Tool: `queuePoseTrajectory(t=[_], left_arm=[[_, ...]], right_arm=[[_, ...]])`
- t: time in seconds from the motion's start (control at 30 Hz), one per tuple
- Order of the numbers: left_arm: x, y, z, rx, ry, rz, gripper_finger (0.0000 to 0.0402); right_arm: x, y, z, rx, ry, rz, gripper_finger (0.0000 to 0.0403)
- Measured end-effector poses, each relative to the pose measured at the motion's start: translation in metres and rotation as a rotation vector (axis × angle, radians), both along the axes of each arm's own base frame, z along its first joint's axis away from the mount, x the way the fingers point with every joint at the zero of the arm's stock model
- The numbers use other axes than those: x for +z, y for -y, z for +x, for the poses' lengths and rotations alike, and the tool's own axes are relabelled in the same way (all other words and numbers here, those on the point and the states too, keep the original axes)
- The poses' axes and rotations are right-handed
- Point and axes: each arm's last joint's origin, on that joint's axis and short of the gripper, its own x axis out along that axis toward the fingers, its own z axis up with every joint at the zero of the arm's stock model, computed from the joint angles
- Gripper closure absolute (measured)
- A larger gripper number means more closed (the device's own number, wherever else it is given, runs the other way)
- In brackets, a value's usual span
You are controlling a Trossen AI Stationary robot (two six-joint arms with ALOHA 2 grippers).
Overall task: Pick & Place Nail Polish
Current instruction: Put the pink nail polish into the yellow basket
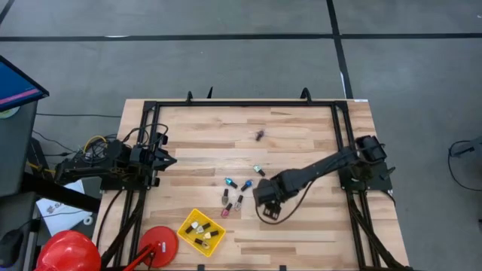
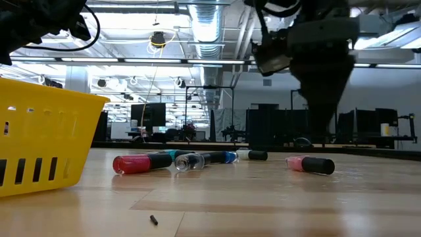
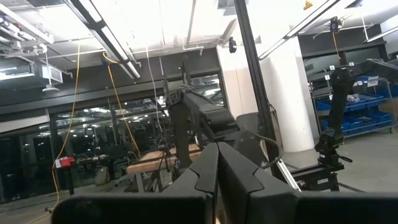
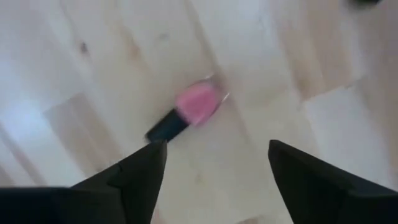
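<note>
Several tiny nail polish bottles with dark caps lie on their sides on the wooden table (image 1: pixel 301 226): a pink one (image 4: pixel 189 112), which also shows in the low view (image 2: pixel 309 164), a red one (image 2: pixel 135 163), a clear one (image 2: pixel 191 161) and blue ones (image 1: pixel 230 183). My right gripper (image 4: pixel 214 155) is open and empty. It hovers above the pink bottle, fingers pointing down, and it also shows in the high view (image 1: pixel 265 202). My left gripper (image 3: pixel 217 168) is shut and empty, parked at the table's left edge (image 1: pixel 162 159).
A yellow basket (image 1: pixel 201 232) with several bottles in it stands near the front edge, left of my right gripper. A dark bottle (image 1: pixel 260 135) lies alone toward the far side. A red round object (image 1: pixel 158 245) and a red hard hat (image 1: pixel 68 252) sit at the front left.
</note>
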Motion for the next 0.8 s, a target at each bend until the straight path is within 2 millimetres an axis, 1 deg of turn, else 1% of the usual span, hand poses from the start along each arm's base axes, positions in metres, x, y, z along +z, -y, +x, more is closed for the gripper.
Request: queuePoseTrajectory(t=[0.1,0.23,0.47,0.57,0.63,0.7,0.77,0.8], left_arm=[[0.000,0.000,0.000,0.000,0.000,0.000,0.0401],[0.000,0.000,0.000,0.000,0.000,0.000,0.0401],[0.000,0.000,0.000,0.000,0.000,0.000,0.0401],[0.000,0.000,0.000,0.000,0.000,0.000,0.0401],[0.000,0.000,0.000,0.000,0.000,0.000,0.0401],[0.000,0.000,0.000,0.000,0.000,0.000,0.0401],[0.000,0.000,0.000,0.000,-0.002,0.000,0.0401],[0.000,0.000,0.000,0.000,-0.002,0.000,0.0401]], right_arm=[[-0.001,-0.008,-0.001,-0.029,0.024,0.014,0.0128],[0.000,-0.016,0.003,-0.053,0.084,0.039,0.0127],[-0.003,-0.023,0.001,-0.086,0.093,0.007,0.0127],[-0.013,-0.024,0.007,-0.117,0.101,-0.005,0.0127],[-0.021,-0.023,0.006,-0.125,0.067,-0.022,0.0127],[-0.030,-0.025,0.010,-0.125,0.065,-0.018,0.0127],[-0.041,-0.025,0.009,-0.130,0.013,-0.031,0.0127],[-0.043,-0.026,0.011,-0.138,0.020,-0.027,0.0127]])
